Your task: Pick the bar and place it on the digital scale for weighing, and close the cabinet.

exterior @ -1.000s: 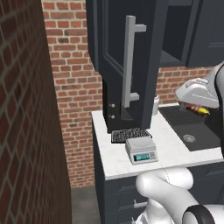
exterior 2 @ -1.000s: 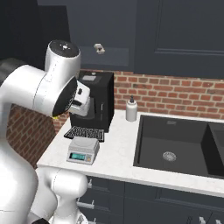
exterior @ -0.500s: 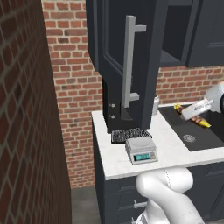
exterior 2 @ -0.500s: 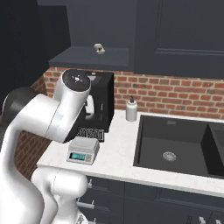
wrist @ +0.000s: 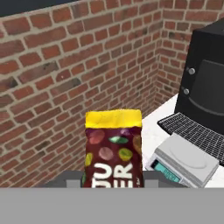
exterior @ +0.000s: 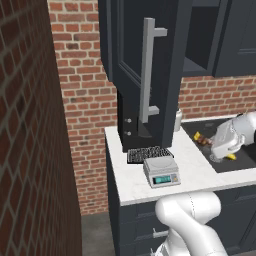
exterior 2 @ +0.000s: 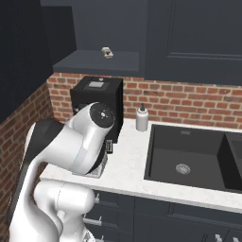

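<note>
The bar [wrist: 113,151], reddish-brown with a yellow end, stands upright between my fingertips [wrist: 151,179] in the hand view. My gripper [wrist: 113,180] is shut on it. From the left base view, the gripper [exterior: 216,148] hangs with the bar [exterior: 201,138] over the counter's right part, by the sink edge. The light-grey digital scale [exterior: 161,172] sits at the counter's front, to the gripper's left; its teal display [wrist: 166,171] faces out. The cabinet door [exterior: 131,60] stands open, with its long grey handle [exterior: 148,70] toward me.
A dark ribbed tray [exterior: 149,154] lies behind the scale, in front of a black boxy appliance [exterior 2: 97,101]. A white bottle [exterior 2: 142,118] stands by the brick wall. The black sink [exterior 2: 189,156] is to the right. A small item [exterior 2: 108,52] rests on the cabinet shelf.
The arm has folded down and the gripper has sunk lower with the bar, toward the counter by the sink edge. Scale, tray and cabinet door have stayed put.
</note>
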Tool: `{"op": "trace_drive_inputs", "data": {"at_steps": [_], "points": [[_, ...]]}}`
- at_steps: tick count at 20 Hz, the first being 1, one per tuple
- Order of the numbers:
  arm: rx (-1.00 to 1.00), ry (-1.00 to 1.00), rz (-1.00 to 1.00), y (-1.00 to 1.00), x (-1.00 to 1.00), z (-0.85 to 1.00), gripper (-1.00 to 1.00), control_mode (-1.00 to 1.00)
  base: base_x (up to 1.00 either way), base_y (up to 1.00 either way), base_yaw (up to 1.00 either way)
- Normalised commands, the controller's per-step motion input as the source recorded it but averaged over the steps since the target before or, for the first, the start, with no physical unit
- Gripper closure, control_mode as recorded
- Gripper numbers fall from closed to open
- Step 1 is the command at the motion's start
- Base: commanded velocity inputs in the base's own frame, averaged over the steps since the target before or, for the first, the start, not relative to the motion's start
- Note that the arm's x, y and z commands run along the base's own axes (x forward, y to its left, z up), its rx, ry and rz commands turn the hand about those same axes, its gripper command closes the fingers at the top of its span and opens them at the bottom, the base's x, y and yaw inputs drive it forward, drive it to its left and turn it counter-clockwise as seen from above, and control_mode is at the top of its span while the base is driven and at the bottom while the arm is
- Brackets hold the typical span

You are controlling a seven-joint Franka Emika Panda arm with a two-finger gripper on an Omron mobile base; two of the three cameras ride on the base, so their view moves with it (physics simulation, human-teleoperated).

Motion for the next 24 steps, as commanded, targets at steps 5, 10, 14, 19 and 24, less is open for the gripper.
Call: {"op": "trace_drive_inputs", "data": {"at_steps": [5,10,14,19,24], "points": [[-0.05,0.0,0.3,0.0,0.08,-0.26,1.0,-1.0,0.0,0.0,0.0],[-0.07,0.0,0.3,0.08,0.17,-0.18,1.0,-1.0,0.0,0.0,0.0],[-0.08,0.0,0.24,0.25,0.32,-0.14,1.0,-1.0,0.0,0.0,0.0],[-0.06,0.0,0.14,0.29,0.35,-0.16,1.0,-1.0,0.0,0.0,0.0],[-0.05,-0.01,0.03,0.18,0.24,-0.26,1.0,-1.0,0.0,0.0,0.0]]}}
